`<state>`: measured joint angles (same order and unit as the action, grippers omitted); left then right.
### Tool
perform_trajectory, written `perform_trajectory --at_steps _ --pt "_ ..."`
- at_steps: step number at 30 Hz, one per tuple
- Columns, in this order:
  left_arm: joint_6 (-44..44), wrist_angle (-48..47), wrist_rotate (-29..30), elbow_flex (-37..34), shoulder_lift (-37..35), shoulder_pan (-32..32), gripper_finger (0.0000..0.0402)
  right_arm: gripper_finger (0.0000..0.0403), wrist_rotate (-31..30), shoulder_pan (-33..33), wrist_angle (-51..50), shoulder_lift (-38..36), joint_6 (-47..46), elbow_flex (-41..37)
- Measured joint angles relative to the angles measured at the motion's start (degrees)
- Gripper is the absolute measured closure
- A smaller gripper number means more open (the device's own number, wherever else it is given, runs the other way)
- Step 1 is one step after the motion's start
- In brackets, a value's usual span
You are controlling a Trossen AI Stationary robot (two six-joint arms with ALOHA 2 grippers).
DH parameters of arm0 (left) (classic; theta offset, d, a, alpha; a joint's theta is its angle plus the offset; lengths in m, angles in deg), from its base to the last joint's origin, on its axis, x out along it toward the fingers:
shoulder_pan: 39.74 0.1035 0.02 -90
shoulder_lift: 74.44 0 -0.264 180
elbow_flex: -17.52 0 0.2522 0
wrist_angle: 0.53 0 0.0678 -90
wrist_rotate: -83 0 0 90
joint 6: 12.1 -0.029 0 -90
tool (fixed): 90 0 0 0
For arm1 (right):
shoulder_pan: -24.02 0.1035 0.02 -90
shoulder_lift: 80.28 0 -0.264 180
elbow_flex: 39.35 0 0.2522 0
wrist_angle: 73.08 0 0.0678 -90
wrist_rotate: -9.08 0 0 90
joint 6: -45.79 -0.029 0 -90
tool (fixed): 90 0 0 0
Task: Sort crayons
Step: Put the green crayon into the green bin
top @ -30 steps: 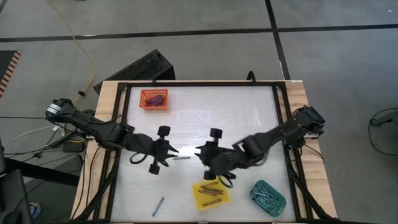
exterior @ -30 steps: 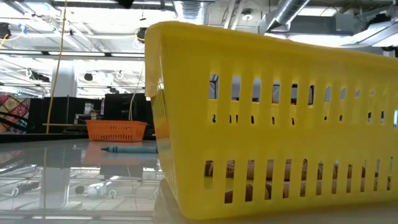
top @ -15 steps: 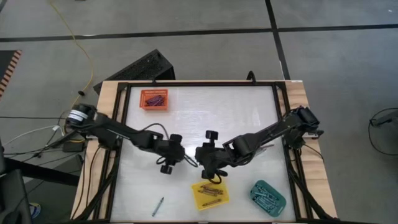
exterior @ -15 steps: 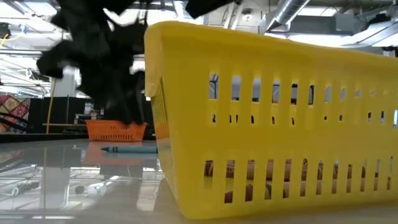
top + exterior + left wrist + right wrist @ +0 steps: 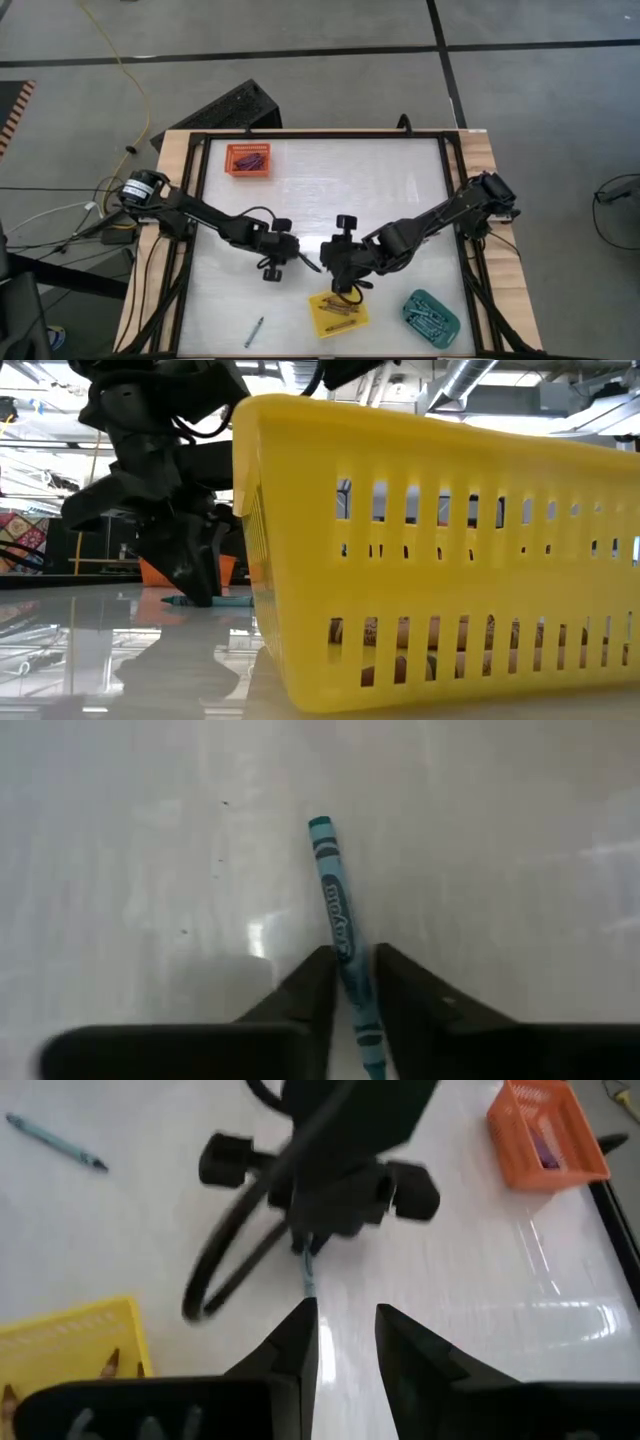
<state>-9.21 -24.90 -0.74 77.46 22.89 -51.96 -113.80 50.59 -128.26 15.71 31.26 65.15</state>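
**Two arms meet over a teal crayon at mid-worktop**

Seen from above, the left gripper and the right gripper face each other just below the centre of the frame, over the pale worktop. The left wrist view shows a teal crayon lying on the worktop with its lower part between the left arm's two dark fingers; the jaws stand narrowly apart on either side of it, and whether they press on it cannot be told. The right arm's jaws are parted with nothing between them, pointing at the crayon's free end.

A yellow tray at lower centre holds several brownish-red crayons. A teal tray at lower right holds teal-blue crayons, and an orange tray at upper left holds dark crayons. One more teal crayon, the loose crayon, lies alone at lower left, well apart from both arms.
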Motion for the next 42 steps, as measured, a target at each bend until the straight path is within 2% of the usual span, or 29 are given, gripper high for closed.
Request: perform_trajectory --at_steps 2,3,7,10,15,19,23,27,31,36,42 --pt "-0.02 0.06 1.08 -0.03 0.03 -0.27 0.0380 0.0290 -0.02 0.17 -1.84 0.00 -1.06 0.00" --pt "-0.07 0.37 1.47 -0.04 0.03 -0.34 0.0388 0.0290 -0.06 0.40 -2.91 0.00 -1.95 0.00" --pt "-0.55 2.72 2.96 -0.08 -0.38 -0.75 0.0396 0.0290 -0.24 1.37 -7.49 0.00 -5.71 0.00" --pt "-1.77 5.64 4.89 -0.43 -1.80 -0.78 0.0398 0.0290 -2.85 2.81 -11.64 -0.34 -9.14 0.00" --pt "-5.26 13.58 7.58 -0.20 -8.29 -0.49 0.0400 0.0290 -7.50 5.86 -18.43 -0.83 -15.62 0.00" --pt "-9.10 18.68 8.27 -0.31 -13.76 -0.39 0.0401 0.0290 -10.60 8.71 -18.09 -0.90 -17.21 0.04" --pt "-12.69 25.85 6.78 -0.22 -18.98 -0.40 0.0401 0.0290 -18.46 11.55 -15.50 -0.87 -17.04 0.04" --pt "-15.58 32.50 1.90 -0.22 -22.75 -0.44 0.0401 0.0290 -25.51 13.57 -10.54 -0.87 -12.65 0.04" --pt "-17.82 37.81 -3.84 -0.20 -24.38 -0.48 0.0401 0.0290 -29.15 14.38 -2.04 -0.92 -3.49 0.04" --pt "-19.11 41.89 -9.32 -0.20 -24.14 -0.58 0.0401 0.0290 -29.40 13.42 11.91 -1.66 11.26 0.04" --pt "-21.10 44.63 -10.99 -0.20 -23.99 -1.80 0.0401 0.0290 -28.76 13.00 28.00 -1.92 28.06 0.04"
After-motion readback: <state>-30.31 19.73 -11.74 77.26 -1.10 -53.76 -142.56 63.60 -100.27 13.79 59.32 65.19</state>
